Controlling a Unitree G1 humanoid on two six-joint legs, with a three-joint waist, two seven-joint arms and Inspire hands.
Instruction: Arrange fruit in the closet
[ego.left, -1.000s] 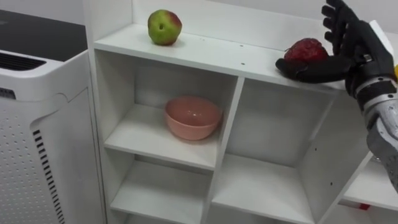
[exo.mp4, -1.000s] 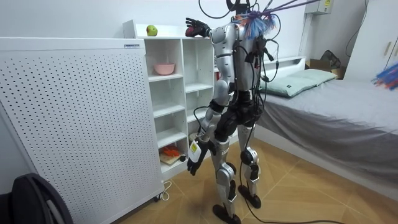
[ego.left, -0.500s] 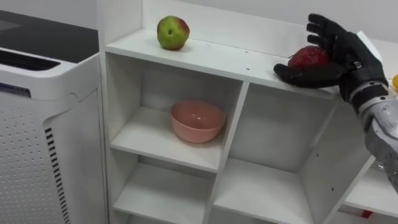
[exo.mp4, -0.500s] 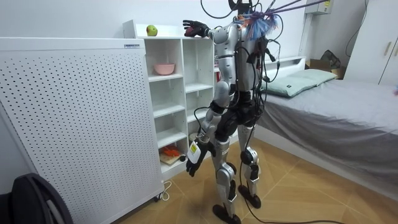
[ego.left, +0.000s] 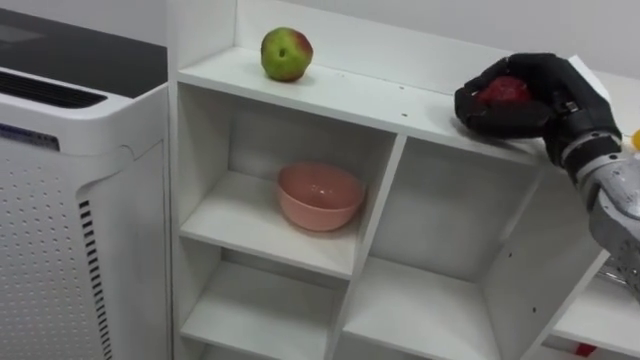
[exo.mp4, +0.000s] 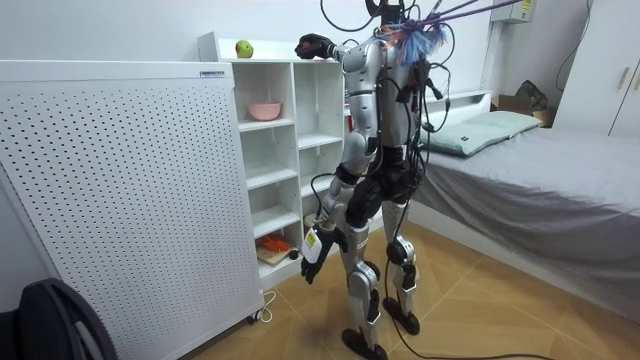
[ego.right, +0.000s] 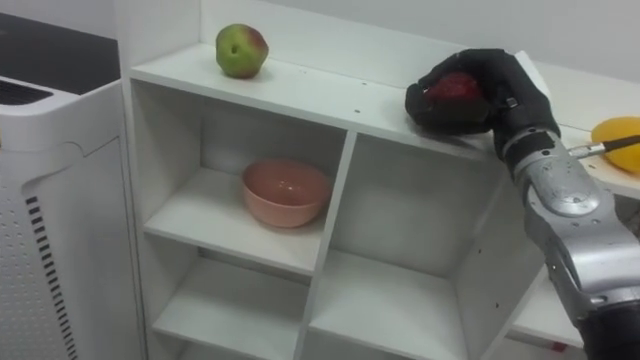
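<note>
Clasping the red fruit (ego.left: 503, 90) atop the closet (ego.left: 340, 92), the right robot hand (ego.left: 558, 92), arm raised.

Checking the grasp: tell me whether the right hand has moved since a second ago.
Yes. The right hand has curled down round the red fruit on the closet's top shelf.

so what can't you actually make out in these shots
- Red fruit: left eye view, mostly covered by the right hand curled round it, so its kind is unclear.
- Yellow-orange thing: right eye view, cut off by the right edge.
- Left hand: room view, hanging by the robot's side, too small to read.
- Low-shelf items: room view, too small to identify.
</note>
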